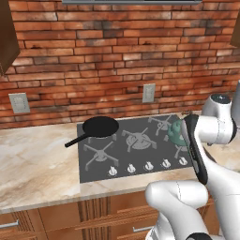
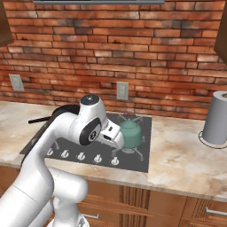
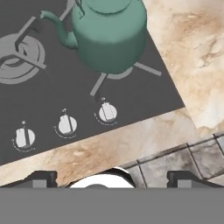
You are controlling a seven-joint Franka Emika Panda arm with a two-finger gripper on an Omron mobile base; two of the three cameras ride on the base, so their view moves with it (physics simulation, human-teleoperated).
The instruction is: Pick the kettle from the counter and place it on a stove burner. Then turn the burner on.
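– Where is the hand [image 3: 112,177]?
– Above the counter [image 3: 131,142] edge, fingers apart and empty.

– And the kettle [image 3: 109,35]?
– Beyond the hand, upright on a stove burner [image 3: 114,75]. White knobs [image 3: 107,112] lie between them.

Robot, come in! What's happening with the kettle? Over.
Gripper open, empty. Kettle sitting on the burner, right side. Knob just below, nothing in the way.
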